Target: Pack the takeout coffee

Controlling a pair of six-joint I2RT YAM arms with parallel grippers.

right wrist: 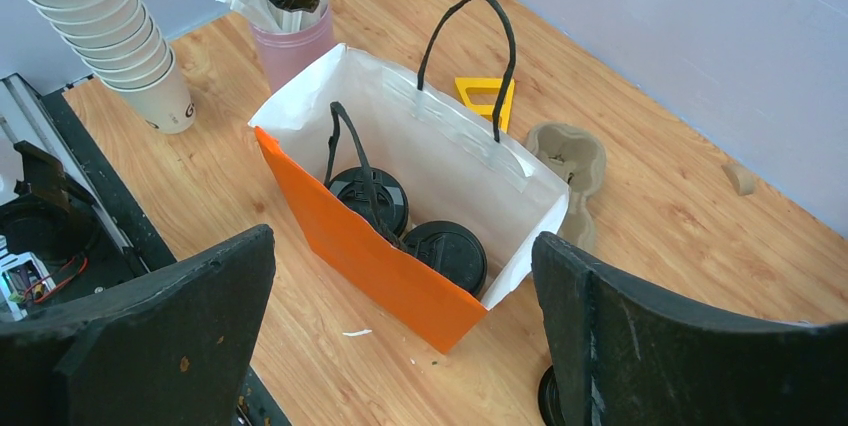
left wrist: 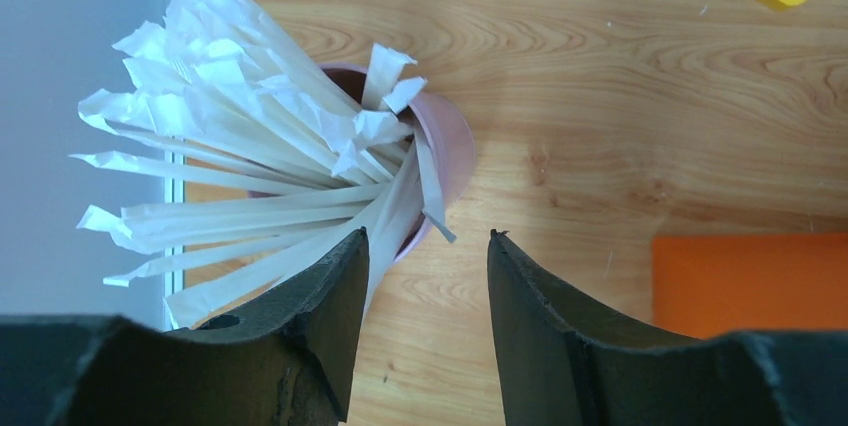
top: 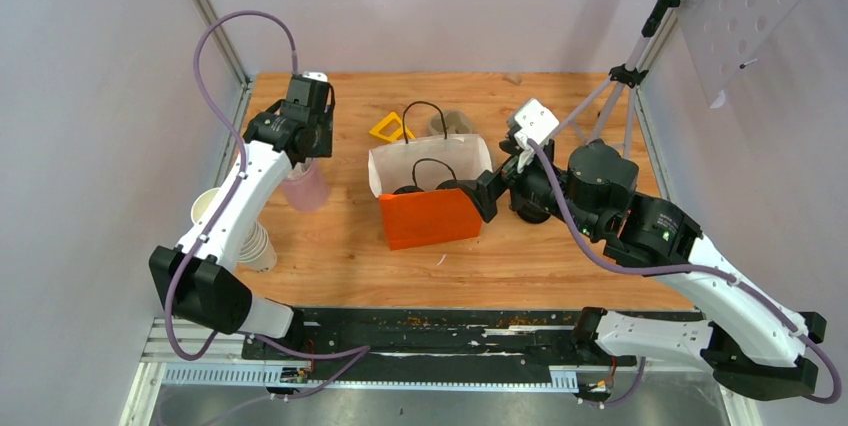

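From above, the bag stands upright in the middle of the bench, orange face toward me and mouth open so things can drop straight in. My left arm reaches over a pink cup at the left. My right arm sits just beside the bag's right end, probably placed to load it

Left wrist: the left fingers hang released, part way apart above crinkled paper-wrapped straws fanned out of that cup. Only bare wood shows in the gap, nothing grasped

Right wrist: the right fingers are spread wide and empty, framing the bag. 2 coffee cups rest on its white floor, showing only round glossy black lids. A dark round edge by my right finger might be a 3rd; I cannot tell
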